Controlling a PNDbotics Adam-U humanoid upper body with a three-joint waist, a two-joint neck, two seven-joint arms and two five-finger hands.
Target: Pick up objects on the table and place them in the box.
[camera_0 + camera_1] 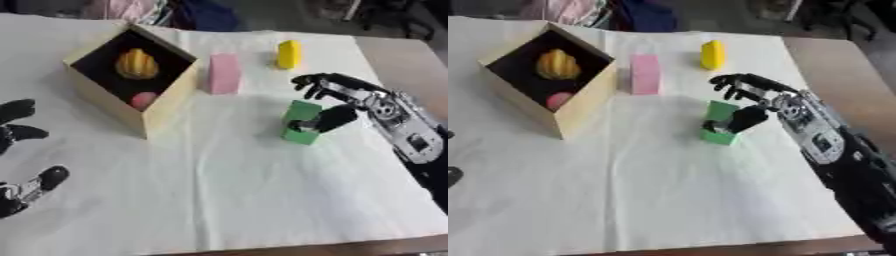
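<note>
Left eye view: the robot's right hand [337, 97] reaches in from the right edge and meets a green block [302, 121] on the desk [236, 190]. Its thumb lies across the block's near face while the fingers [313, 83] stretch out above and behind the top edge, so the hand is still open and not closed around the block. The block stands on the white cloth that covers the desk, and whether it has been lifted off the cloth cannot be told.

Just beyond the fingers, farther from the robot, a yellow block [289, 54] stands upright. To the hand's left and also farther away, a pink block [224, 73] stands on the cloth, apart from the green one and just beside the box [162, 107].

Farther left of the hand, the box sits open-topped with pale wooden walls and a dark inside. A yellow-orange ribbed object [137, 64] lies in it toward the far side, and a small pink round object [143, 100] sits near its front wall.

Well apart from the right hand, at the left edge near the lower corner, the left hand [22, 187] rests idle, fingers relaxed and holding nothing, only partly in view. Bare brown desk shows past the cloth behind the right arm.
</note>
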